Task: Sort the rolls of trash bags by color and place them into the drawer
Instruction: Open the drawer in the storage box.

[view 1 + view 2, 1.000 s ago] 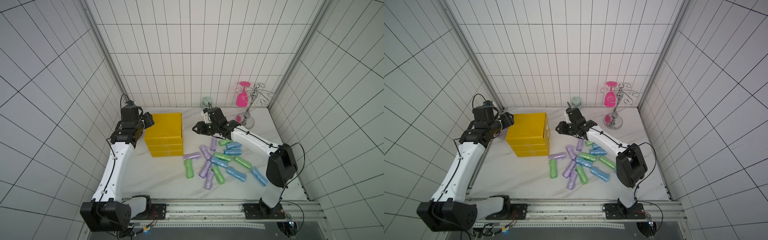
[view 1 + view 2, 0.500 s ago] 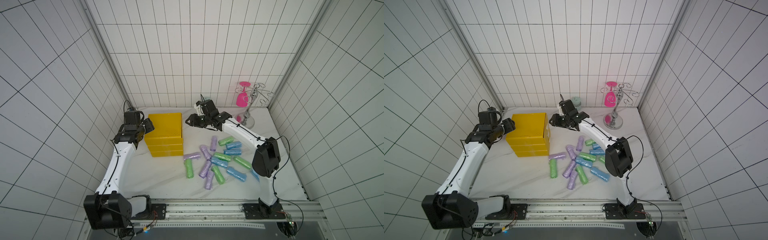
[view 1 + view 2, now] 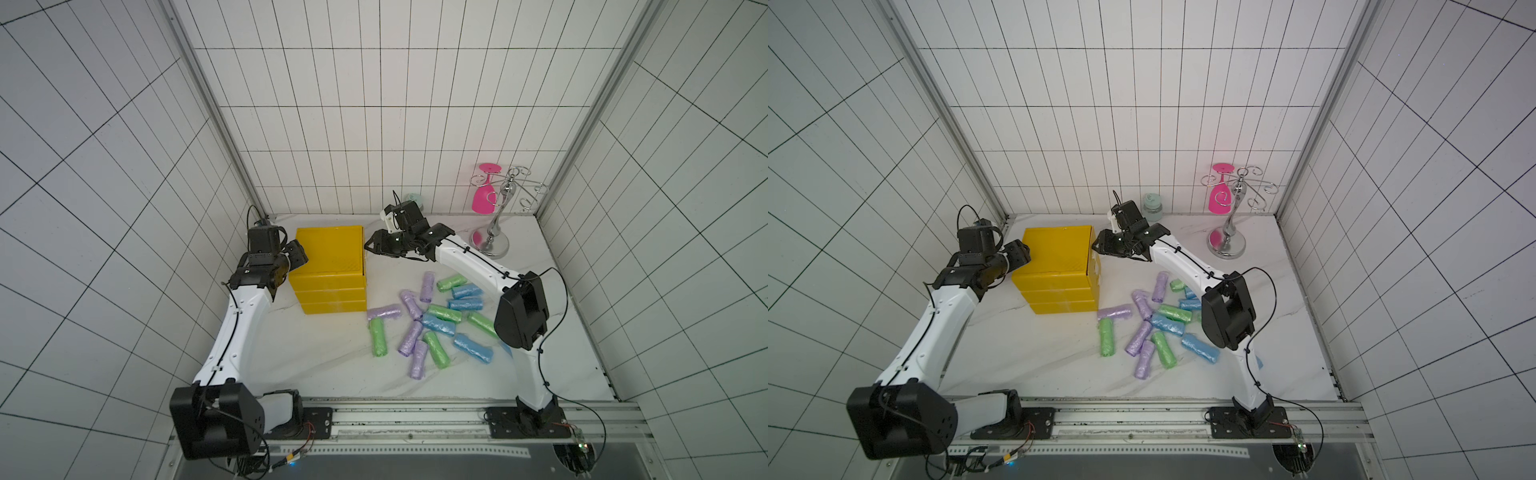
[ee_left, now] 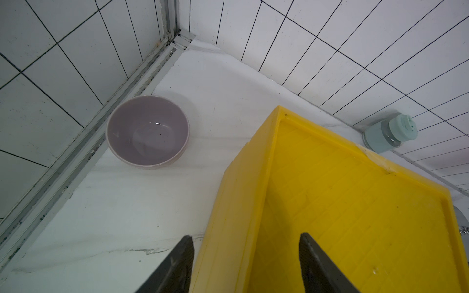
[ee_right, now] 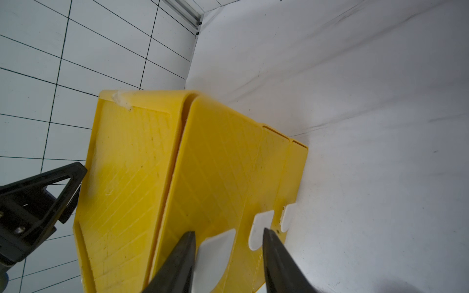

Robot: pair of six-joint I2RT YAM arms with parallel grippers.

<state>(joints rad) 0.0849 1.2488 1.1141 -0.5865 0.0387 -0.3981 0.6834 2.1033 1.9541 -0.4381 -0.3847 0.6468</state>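
the rolls of trash bags (image 3: 438,326), green, blue and lilac mixed together, lie loose on the tabletop (image 3: 311,357) just right of the yellow 3-drawer unit (image 3: 328,253). the left claw (image 4: 246,238) is open, its jaws astride the unit's top left edge. the right claw (image 5: 225,230) stands open at the top drawer's front, jaws on either side of a handle notch. whether it touches is unclear.

The rolls of trash bags (image 3: 438,326) are showing light green, light blue and lilac on a white tabletop (image 3: 324,353) veined in grey. The drawer unit (image 3: 328,253) is glowing solid yellow (faint crosshatch on top). A bowl (image 4: 148,132) is showing dull lilac; a glass (image 3: 483,201), hot pink.
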